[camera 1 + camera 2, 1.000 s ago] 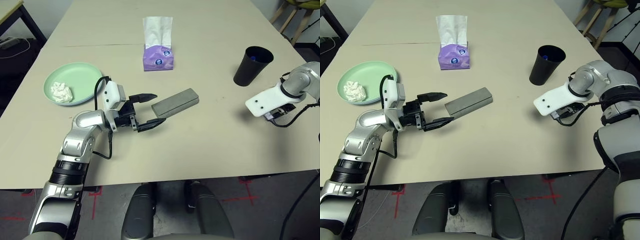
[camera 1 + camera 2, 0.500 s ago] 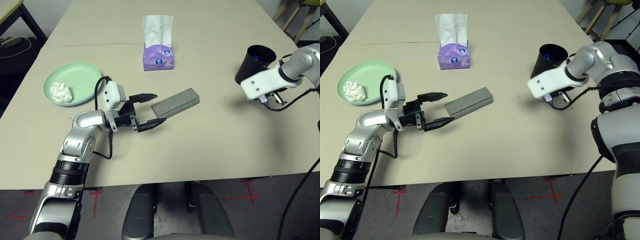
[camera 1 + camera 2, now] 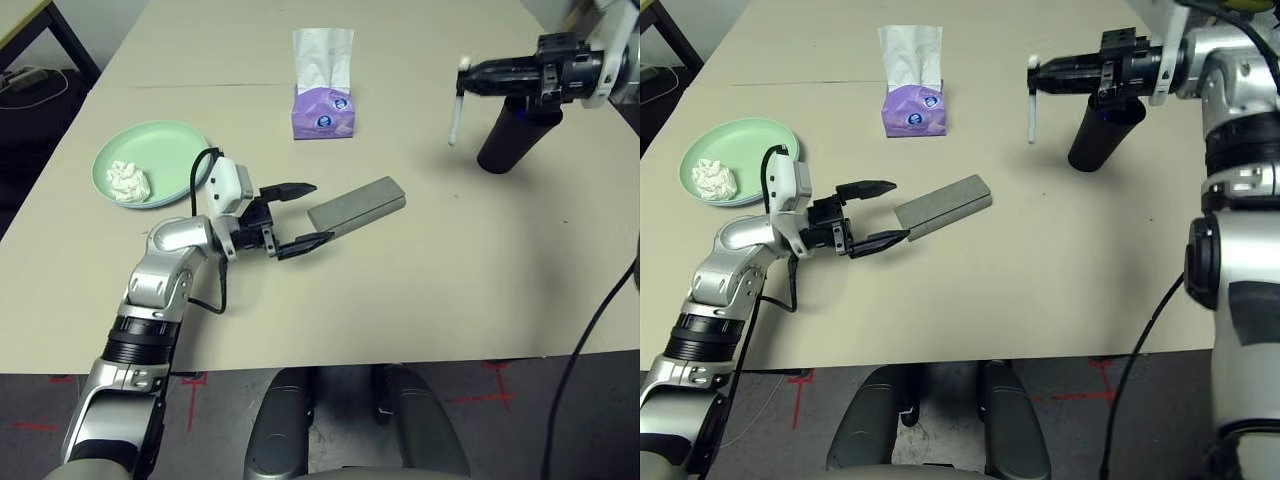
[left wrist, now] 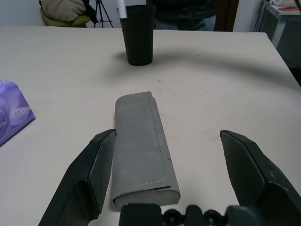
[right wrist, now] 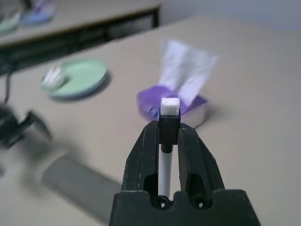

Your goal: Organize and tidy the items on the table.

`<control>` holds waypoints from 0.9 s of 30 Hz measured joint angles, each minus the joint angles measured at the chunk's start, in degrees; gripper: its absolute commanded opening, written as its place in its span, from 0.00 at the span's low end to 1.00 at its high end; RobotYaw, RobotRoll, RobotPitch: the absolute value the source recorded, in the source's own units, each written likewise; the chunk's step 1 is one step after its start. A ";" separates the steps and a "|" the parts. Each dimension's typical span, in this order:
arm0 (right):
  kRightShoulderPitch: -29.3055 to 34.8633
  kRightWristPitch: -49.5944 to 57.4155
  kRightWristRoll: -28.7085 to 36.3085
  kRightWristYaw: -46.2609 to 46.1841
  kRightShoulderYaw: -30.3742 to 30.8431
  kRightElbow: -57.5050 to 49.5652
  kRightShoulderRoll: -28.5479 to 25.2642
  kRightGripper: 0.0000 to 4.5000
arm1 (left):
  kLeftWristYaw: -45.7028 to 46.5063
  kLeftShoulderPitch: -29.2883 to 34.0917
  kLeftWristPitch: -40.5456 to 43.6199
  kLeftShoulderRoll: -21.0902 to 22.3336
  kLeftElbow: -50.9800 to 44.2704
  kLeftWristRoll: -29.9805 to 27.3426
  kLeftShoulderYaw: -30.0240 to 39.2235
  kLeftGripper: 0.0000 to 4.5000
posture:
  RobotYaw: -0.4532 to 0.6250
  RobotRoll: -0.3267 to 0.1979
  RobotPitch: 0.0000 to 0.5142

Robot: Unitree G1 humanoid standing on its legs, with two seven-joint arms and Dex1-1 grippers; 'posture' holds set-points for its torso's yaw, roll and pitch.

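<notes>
Marker pen (image 3: 456,103) now hangs upright in the raised right gripper (image 3: 466,76), clamped between its fingers above the table (image 3: 420,280) beside the black cup (image 3: 512,140); a second ago that arm was low. It probably goes into the cup next. Left gripper (image 3: 305,213) stays spread wide around the glasses case (image 3: 357,203).

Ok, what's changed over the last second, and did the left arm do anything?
The right gripper swung up from low over the table to above it beside the black cup, shut on the white marker pen, which hangs down. The left gripper stayed open around the near end of the grey-green oblong glasses case; the mint green plate, crumpled tissue and purple tissue pack haven't moved.
</notes>
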 measured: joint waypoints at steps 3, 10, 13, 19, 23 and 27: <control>9.85 -7.14 -3.43 -21.10 -4.81 -12.59 9.57 0.09 | -0.33 0.13 -0.35 -0.02 0.28 0.08 -0.03 1.00 | 0.46 0.62 0.42; 7.98 -14.13 -7.45 -45.17 -7.19 -19.35 14.73 0.09 | -0.73 0.13 -0.62 -0.36 0.60 0.19 -0.37 1.00 | 0.46 0.62 0.41; 7.58 -13.63 -8.20 -51.38 -7.92 -19.21 14.55 0.09 | -0.94 0.13 -0.83 -0.45 0.60 0.19 -0.59 1.00 | 0.47 0.62 0.41; 8.01 -5.98 -8.04 -60.21 -9.44 -19.15 14.36 0.09 | -1.07 0.19 -0.95 -0.43 0.59 0.19 -0.60 1.00 | 0.47 0.62 0.41; 8.85 2.42 -4.33 -60.99 -9.95 -19.11 15.38 0.09 | -1.08 0.28 -0.95 -0.38 0.60 0.19 -0.60 1.00 | 0.47 0.62 0.41; 8.75 5.17 -2.87 -60.72 -9.04 -18.98 15.38 0.09 | -1.06 0.58 -0.94 -0.42 0.37 0.19 -0.60 1.00 | 0.48 0.62 0.41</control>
